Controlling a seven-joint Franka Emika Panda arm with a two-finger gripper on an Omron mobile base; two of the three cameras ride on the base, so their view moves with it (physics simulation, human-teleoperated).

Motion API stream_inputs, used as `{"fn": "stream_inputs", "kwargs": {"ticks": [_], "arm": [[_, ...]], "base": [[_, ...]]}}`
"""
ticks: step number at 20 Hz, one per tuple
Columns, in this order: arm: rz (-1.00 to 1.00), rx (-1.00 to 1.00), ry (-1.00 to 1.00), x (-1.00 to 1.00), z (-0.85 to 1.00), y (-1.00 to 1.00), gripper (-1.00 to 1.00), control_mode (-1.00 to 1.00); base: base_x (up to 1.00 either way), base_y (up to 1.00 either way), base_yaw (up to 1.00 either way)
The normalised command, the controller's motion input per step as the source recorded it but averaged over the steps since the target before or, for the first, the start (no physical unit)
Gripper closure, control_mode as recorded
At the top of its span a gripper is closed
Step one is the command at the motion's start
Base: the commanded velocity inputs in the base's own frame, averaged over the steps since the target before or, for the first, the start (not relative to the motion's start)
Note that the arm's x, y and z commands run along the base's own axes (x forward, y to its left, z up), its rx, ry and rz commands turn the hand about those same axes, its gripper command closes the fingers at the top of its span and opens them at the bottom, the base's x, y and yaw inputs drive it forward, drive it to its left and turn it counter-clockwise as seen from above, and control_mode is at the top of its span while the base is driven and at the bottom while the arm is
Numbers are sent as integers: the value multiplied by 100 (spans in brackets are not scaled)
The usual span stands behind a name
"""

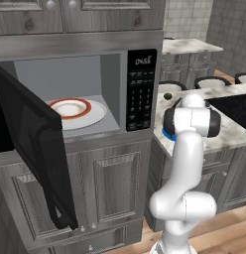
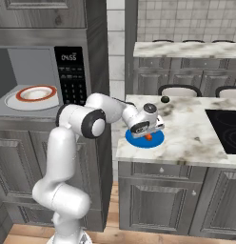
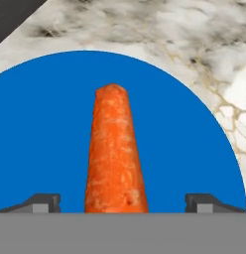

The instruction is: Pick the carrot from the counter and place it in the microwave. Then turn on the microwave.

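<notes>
Our two-finger pincer (image 3: 122,202) hangs low over the small orange carrot stick (image 3: 115,154), which lies on a round blue plate (image 3: 45,129) on the mottled white-and-grey marble table (image 2: 186,128). The jaws stand fully spread and hold nothing; the carrot sits centred between the two dark fingertips (image 3: 41,202), running lengthwise away from the camera. We judge the grasp is the step in hand: we should sink straight down until the tips flank the carrot's thick end, then close across its width, not along it. The black built-in microwave (image 1: 140,89) waits with its door open.
</notes>
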Motion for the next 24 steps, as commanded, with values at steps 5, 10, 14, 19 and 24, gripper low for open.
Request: {"fn": "stream_inputs", "kwargs": {"ticks": [5,10,14,19,24], "arm": [[0,0,0,11,-14,-3,-100,-100],[0,0,0,8,-15,0,-100,-100],[0,0,0,7,-15,0,-100,-100],[0,0,2,5,-13,0,100,-100],[0,0,6,1,-7,0,100,-100]], "base": [[0,0,0],[0,0,0],[0,0,0],[0,0,0],[0,0,0]]}}
